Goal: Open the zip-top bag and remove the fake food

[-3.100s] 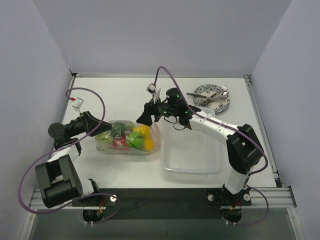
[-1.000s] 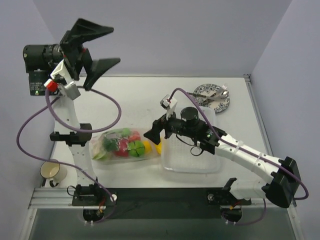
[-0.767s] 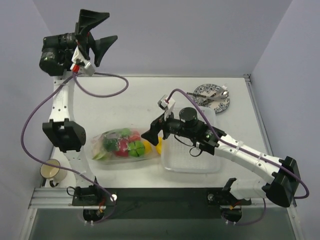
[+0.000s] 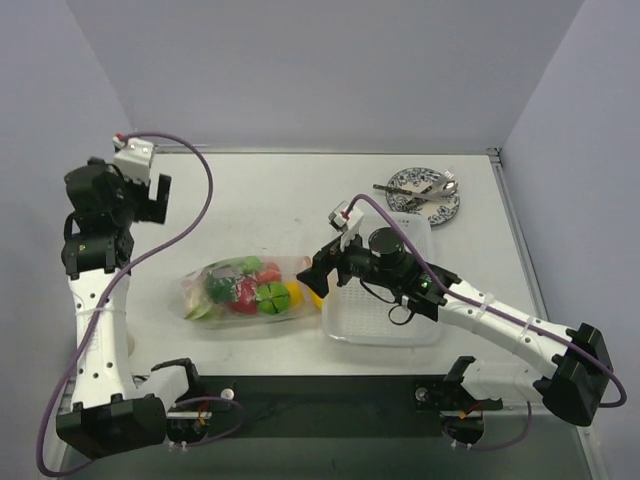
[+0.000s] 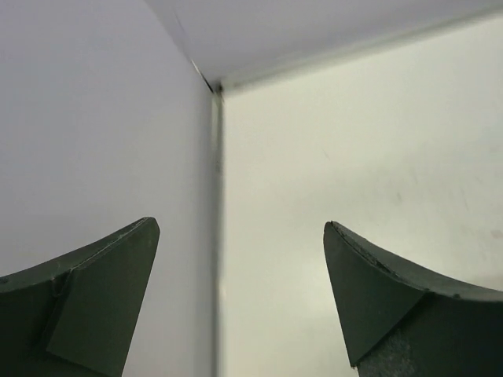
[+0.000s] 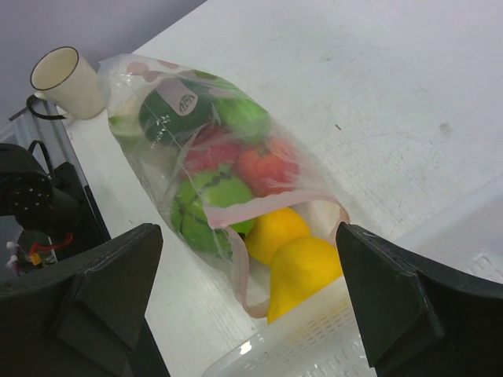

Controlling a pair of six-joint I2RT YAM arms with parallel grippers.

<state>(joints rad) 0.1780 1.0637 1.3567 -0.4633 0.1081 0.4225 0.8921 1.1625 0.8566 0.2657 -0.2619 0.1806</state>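
Top view: right gripper [image 4: 313, 272] covers the bag [image 4: 240, 291] mouth, and the left arm blocks most of the mug [image 6: 67, 78]. Left wrist sees only wall and bare table. Bag lies flat between the left arm and the tray [image 4: 385, 337], long axis left-right, pink-zip mouth gaping toward the tray. Fake food [image 6: 228, 196] is packed inside, yellow pieces poking out at the tray rim. Right gripper is spread wide around the mouth, holding nothing. Left gripper [image 5: 240, 226] is spread, empty, up by the left wall
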